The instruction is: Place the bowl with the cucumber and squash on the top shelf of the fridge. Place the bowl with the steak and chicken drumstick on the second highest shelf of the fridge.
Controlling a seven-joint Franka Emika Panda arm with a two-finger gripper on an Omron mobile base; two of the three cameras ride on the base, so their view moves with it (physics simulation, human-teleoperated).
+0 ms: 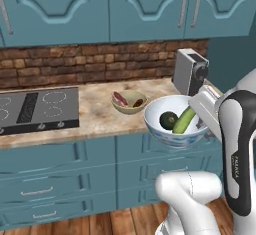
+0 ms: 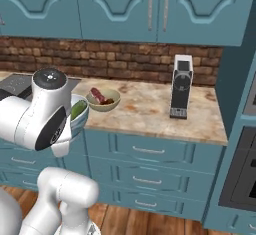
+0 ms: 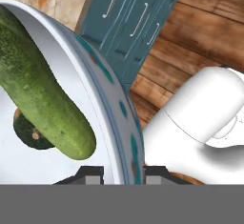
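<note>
White with a blue pattern, the bowl [image 1: 175, 124] hangs off the front edge of the surface [image 1: 95, 114], raised above the drawer fronts [image 1: 75, 179] and clear of the stone top. The gripper [image 3: 123, 173] is closed on its rim: in the hand view one finger tip sits inside the wall and the other outside, with the rim between them. Inside the bowl the cucumber [image 1: 184, 120] leans against the wall on the gripper's side, and the squash [image 1: 169, 120] lies beside it at the bottom, touching it. In the right base view the bowl [image 2: 80, 116] is largely hidden behind the arm, with a strip of cucumber [image 2: 77, 110] showing.

Relative to the held bowl, the tan bowl [image 1: 129, 101] rests on the surface just behind it, toward the brick wall [image 1: 90, 61]; it carries the steak [image 1: 120, 98] and the drumstick [image 1: 138, 102]. The cooktop [image 1: 37, 109] lies well apart to the tan bowl's far side, and a coffee machine [image 1: 190, 71] stands behind the held bowl by the wall.
</note>
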